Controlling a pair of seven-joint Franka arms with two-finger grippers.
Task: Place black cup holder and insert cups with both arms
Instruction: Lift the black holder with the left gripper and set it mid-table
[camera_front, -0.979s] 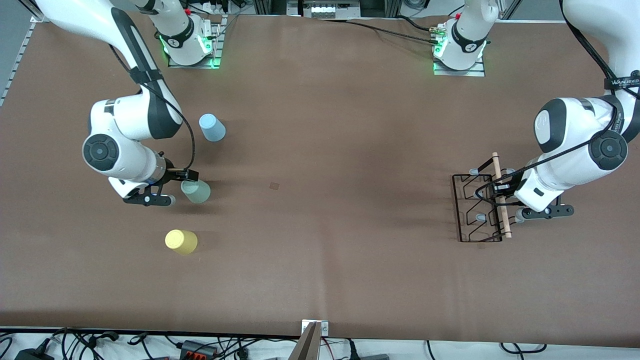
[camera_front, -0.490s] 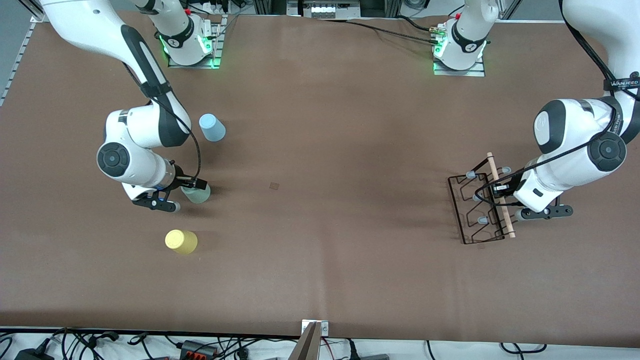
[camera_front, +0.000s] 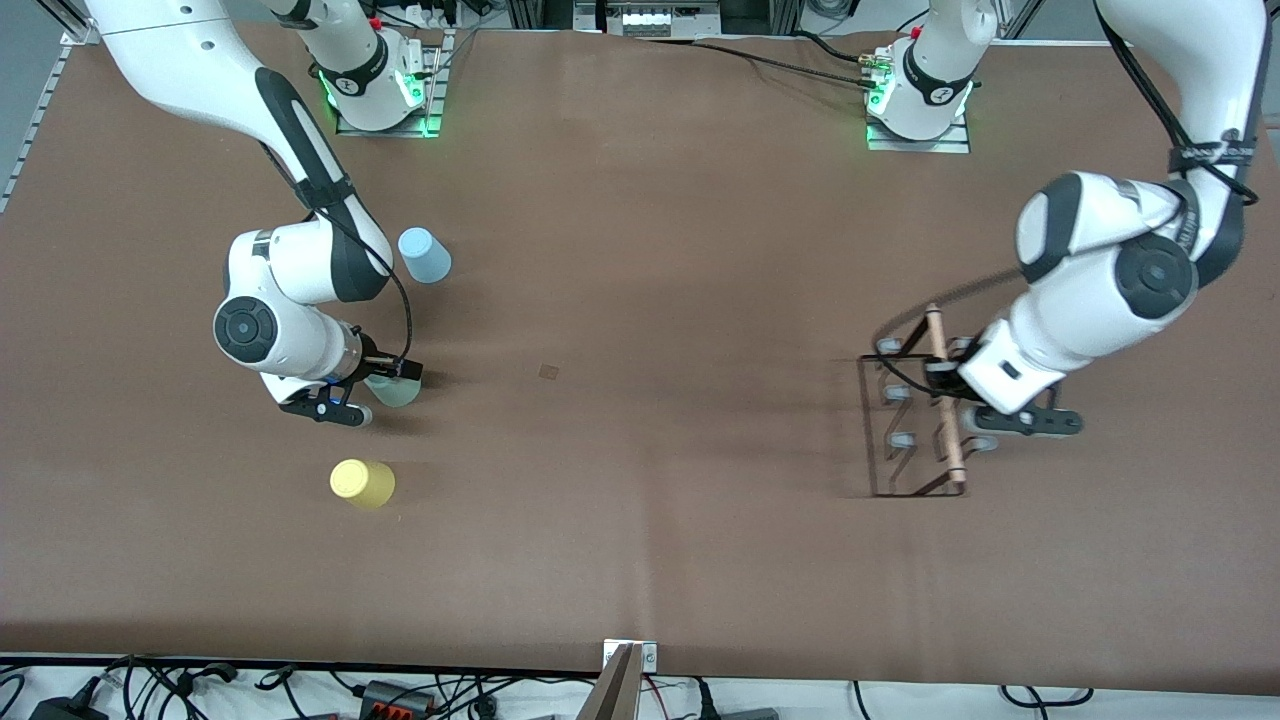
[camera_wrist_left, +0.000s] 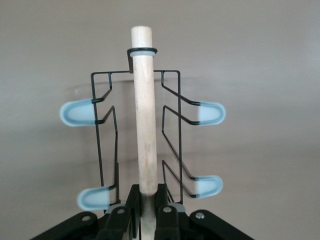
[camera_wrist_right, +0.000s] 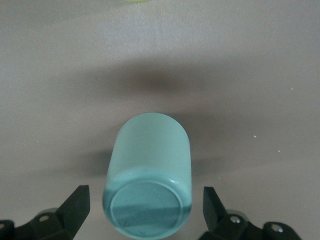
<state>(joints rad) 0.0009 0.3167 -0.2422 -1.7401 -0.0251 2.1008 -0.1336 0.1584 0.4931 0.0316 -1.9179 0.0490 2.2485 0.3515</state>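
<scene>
Clamping the light wooden rod handle (camera_wrist_left: 145, 110) between its fingers, the left pincer (camera_wrist_left: 148, 210) holds the black cup holder (camera_front: 915, 420) at the left arm's end of the surface (camera_front: 660, 300). The holder shows blurred in the front view and appears tilted; whether its base touches the surface cannot be told. Pale-blue-tipped pegs (camera_wrist_left: 77, 112) project to either side of the handle in the left wrist view.

The right pincer (camera_wrist_right: 145, 210) stands wide, one finger on each side of the pale green cup (camera_wrist_right: 148, 187) and apart from it. That cup (camera_front: 393, 388) stands upside down on the surface at the right arm's end. The light blue cup (camera_front: 424, 254) stands farther from the front camera than the green cup, well apart. The yellow cup (camera_front: 362, 483) stands nearer to that camera, also apart.
</scene>
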